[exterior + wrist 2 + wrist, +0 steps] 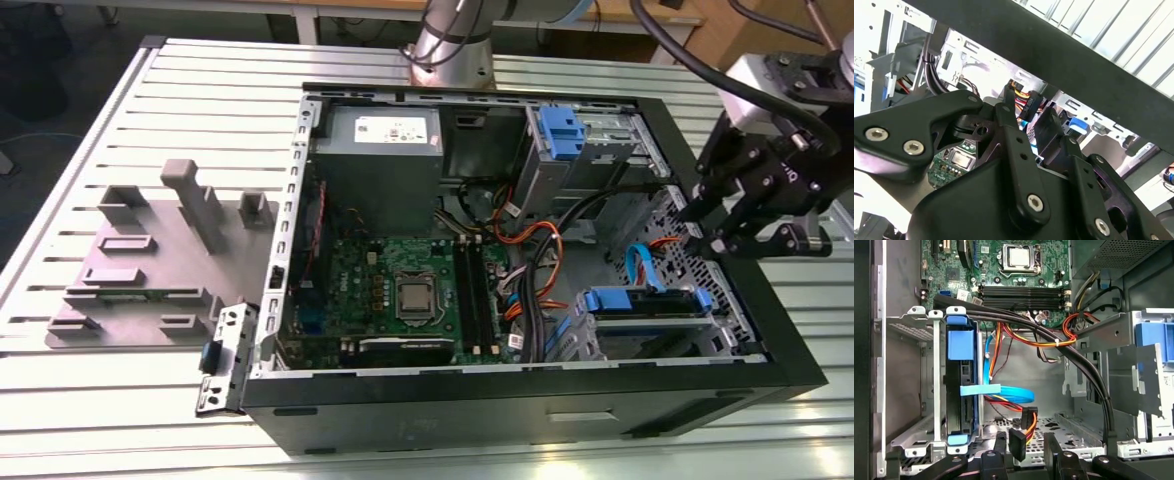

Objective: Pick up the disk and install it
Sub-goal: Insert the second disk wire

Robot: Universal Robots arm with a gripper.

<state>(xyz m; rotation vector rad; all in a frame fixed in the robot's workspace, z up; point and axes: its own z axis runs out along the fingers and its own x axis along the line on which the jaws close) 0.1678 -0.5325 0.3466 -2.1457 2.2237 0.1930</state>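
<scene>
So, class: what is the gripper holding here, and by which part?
Nothing. The gripper hangs open and empty over the computer case edge; the disk sits in its metal cage.

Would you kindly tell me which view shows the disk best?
The first wrist view: the disk sits edge-on in its grey cage, blue bracket plain. The exterior view shows it smaller; in the second wrist view I cannot pick it out.

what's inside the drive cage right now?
The disk in its blue bracket sits in the drive cage, edge-on, a blue cable beside it. Its label face and connector end are hidden.
</scene>
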